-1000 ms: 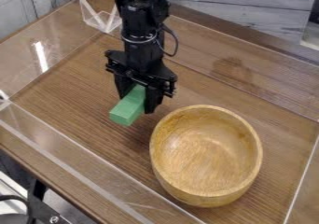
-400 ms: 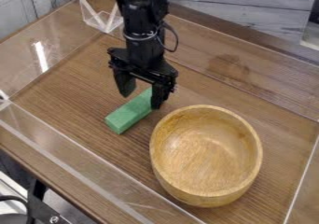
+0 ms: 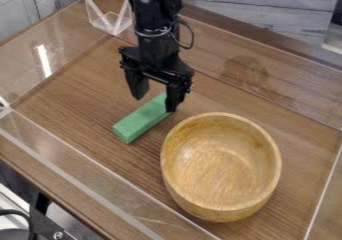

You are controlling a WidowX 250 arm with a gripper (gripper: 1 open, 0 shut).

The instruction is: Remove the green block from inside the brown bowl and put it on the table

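I see gripper [image 3: 156, 94] open, empty; green block [image 3: 139, 119] flat on table [image 3: 80, 104] just below; looks light, rigid; grip across narrow sides.

Your pincer [image 3: 155, 88] has let go of the green block [image 3: 140, 119], which now lies flat on the desk [image 3: 80, 104]; the fingers have spread and lifted clear.
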